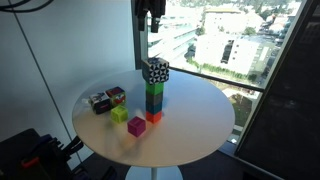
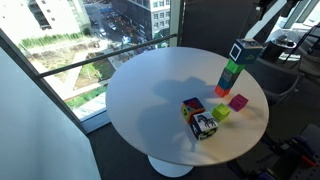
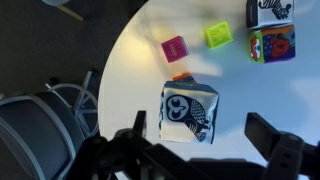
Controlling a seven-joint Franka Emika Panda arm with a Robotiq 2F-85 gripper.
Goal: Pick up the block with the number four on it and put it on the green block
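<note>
The block with the number four (image 1: 155,71) sits atop the green block (image 1: 153,88) at frame centre; the gripper (image 1: 151,22) hangs above, claw apart; bare table (image 1: 200,130) spreads lower right.

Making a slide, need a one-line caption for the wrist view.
Open claw above the patterned block atop the stack; magenta cube and yellow-green cube on the white table.

Gripper (image 1: 150,27) hangs vertically from the top edge in an exterior view, fingertips pointing down. In the wrist view its fingers (image 3: 272,136) are spread wide apart, gripping nothing. White arm link (image 2: 272,14) slants at upper right in an exterior view
</note>
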